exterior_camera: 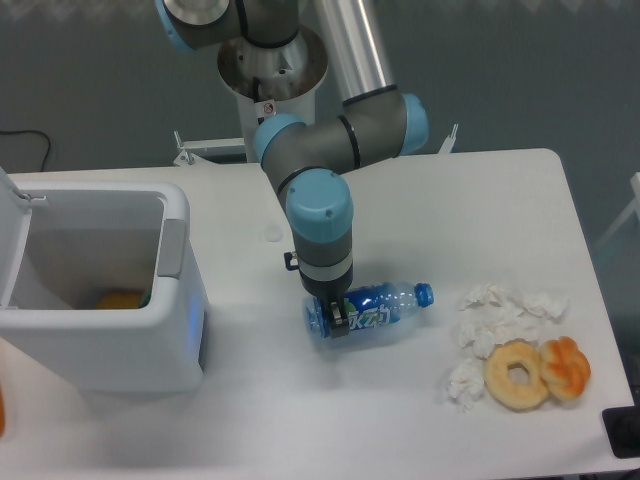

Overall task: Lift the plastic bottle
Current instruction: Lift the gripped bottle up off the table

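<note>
The plastic bottle (pixel 378 308) is clear with a blue label and a blue cap pointing right. It lies sideways near the middle of the white table (pixel 480 200). My gripper (pixel 336 320) comes straight down from the blue wrist and is shut on the bottle's left end, near its base. One finger is visible in front of the bottle; the other is hidden behind it. The bottle looks slightly raised off the table, with a faint shadow beneath it.
A white bin (pixel 100 290) with an open lid stands at the left, with an orange object (pixel 120 299) inside. At the right lie crumpled tissues (pixel 500 315), a plain donut (pixel 516 374) and an orange-glazed pastry (pixel 566 366).
</note>
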